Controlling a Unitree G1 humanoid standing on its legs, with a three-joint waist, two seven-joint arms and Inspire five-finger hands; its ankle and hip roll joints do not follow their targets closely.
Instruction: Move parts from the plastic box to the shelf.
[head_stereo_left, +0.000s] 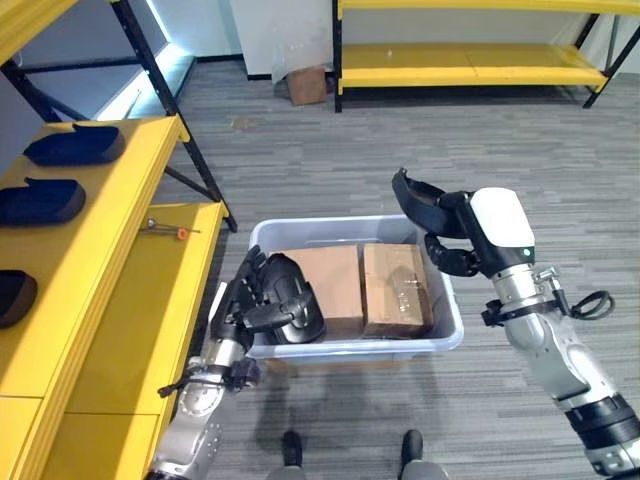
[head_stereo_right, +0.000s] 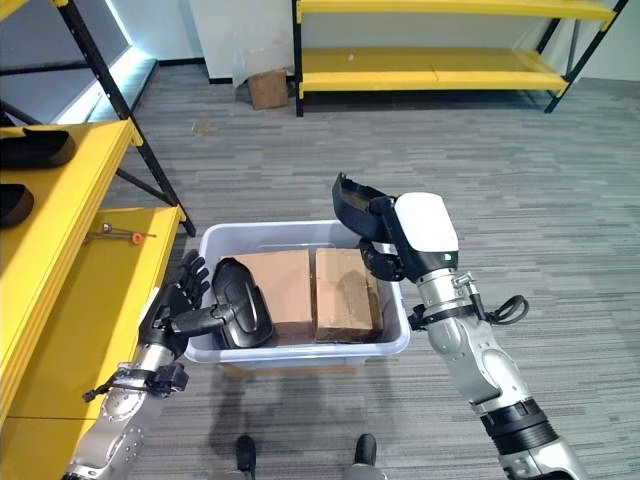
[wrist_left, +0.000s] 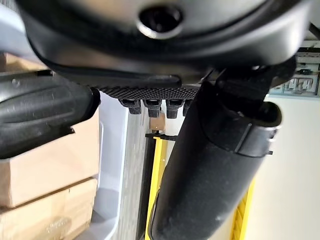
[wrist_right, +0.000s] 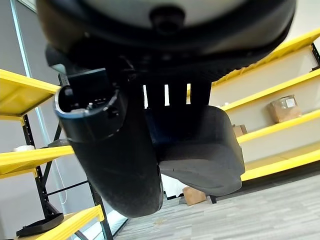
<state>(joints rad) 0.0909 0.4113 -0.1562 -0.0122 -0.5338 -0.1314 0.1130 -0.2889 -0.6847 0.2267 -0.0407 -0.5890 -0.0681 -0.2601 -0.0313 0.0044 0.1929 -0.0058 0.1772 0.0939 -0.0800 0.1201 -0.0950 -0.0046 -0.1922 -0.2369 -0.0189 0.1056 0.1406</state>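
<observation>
On my left stands the yellow shelf, its upper board already carrying three dark parts in a row, with a small screwdriver lying on the lower board. Farther off, a second yellow rack runs along the back wall with a small cardboard box on the floor beside it.

Directly ahead on the grey carpet sits the plastic box, pale and translucent. Inside are two brown cartons side by side, taking up its middle and right.

At the box's left end my left hand rests at the near-left rim, thumb held above a black moulded part that stands partly above the rim. The fingers look fairly straight behind it; I read this as hovering clear of the part, not a closed grasp.

My right hand is raised above the box's far-right corner with fingers and thumb curled round another black part, clear of everything.

These parts look like rigid, smooth plastic shells, probably light. I'd expect them to slip, so I'd wrap the narrow waist rather than pinch an edge.
</observation>
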